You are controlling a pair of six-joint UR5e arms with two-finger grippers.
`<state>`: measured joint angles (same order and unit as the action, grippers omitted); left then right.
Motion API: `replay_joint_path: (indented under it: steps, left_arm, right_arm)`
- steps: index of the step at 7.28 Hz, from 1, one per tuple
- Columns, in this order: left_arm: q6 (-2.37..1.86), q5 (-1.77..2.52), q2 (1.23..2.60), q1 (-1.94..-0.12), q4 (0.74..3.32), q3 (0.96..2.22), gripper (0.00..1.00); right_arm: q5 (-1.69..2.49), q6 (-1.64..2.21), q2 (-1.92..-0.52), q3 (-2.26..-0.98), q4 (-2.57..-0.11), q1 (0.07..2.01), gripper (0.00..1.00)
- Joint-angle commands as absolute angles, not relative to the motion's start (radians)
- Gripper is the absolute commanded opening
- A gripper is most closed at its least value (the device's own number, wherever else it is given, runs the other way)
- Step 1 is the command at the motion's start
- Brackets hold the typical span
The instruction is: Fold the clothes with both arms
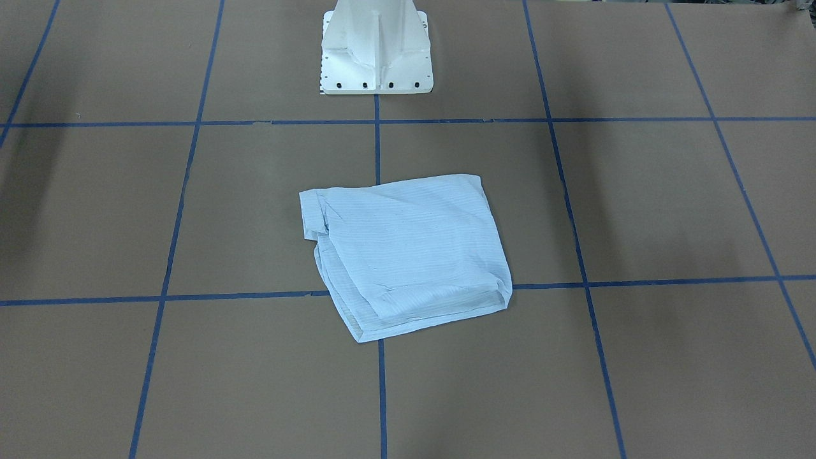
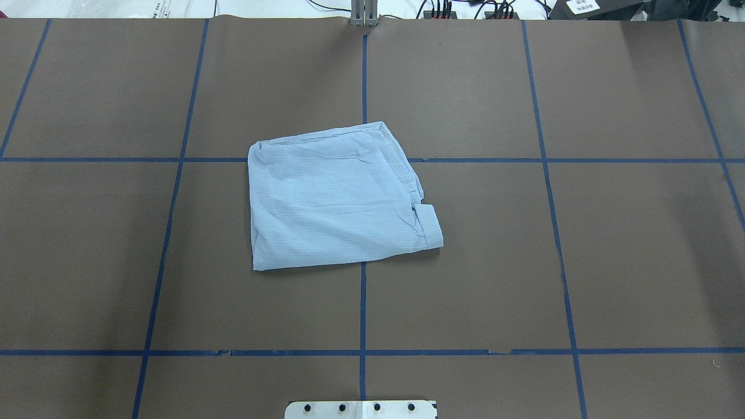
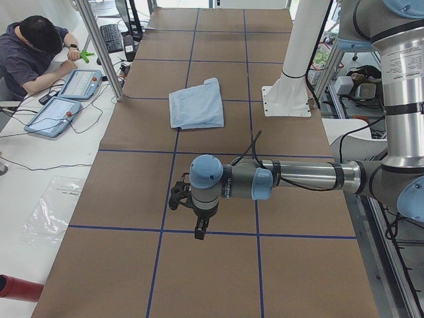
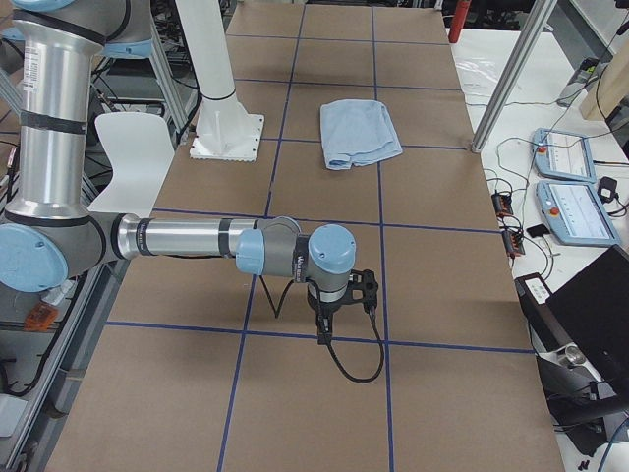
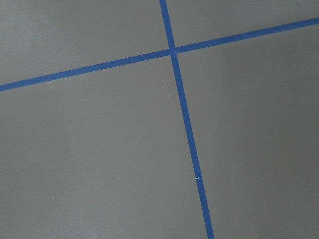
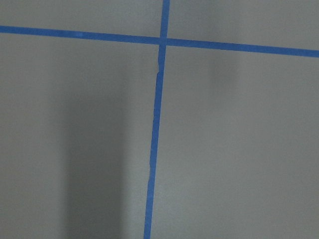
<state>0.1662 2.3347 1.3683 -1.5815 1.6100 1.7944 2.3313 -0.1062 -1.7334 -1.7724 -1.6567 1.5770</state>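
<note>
The clothes are one light blue, finely striped shirt, folded into a rough square and lying flat at the table's middle. A cuff sticks out at one corner. Neither arm touches it. The left arm reaches out low over the table far from the shirt, with its left gripper hanging at the wrist. The right arm does the same at the other end, its right gripper well away from the shirt. Both grippers show only in the side views, so I cannot tell their state. The wrist views show bare table.
Brown table paper carries a grid of blue tape lines. The white pedestal base stands at the robot's side. A person sits at a side desk with tablets. A red cylinder lies off the table's end.
</note>
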Motion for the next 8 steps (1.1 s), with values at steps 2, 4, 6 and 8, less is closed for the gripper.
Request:
replay_joint_path:
  steps: [2, 4, 6, 8]
  left_arm:
    - [0.166, 2.335, 1.365, -1.582, 1.611, 1.789, 1.00]
    - [0.166, 2.335, 1.364, -1.582, 1.609, 1.781, 1.00]
    - [0.167, 2.333, 1.361, -1.582, 1.609, 1.779, 1.00]
    - [0.167, 2.332, 1.359, -1.582, 1.608, 1.776, 1.00]
  right_arm:
    - [2.330, -0.106, -1.735, -1.770, -1.648, 1.577, 1.00]
    - [2.330, -0.106, -1.738, -1.769, -1.638, 1.578, 1.00]
    - [2.330, -0.106, -1.736, -1.767, -1.638, 1.578, 1.00]
    - [2.330, -0.106, -1.738, -1.761, -1.637, 1.578, 1.00]
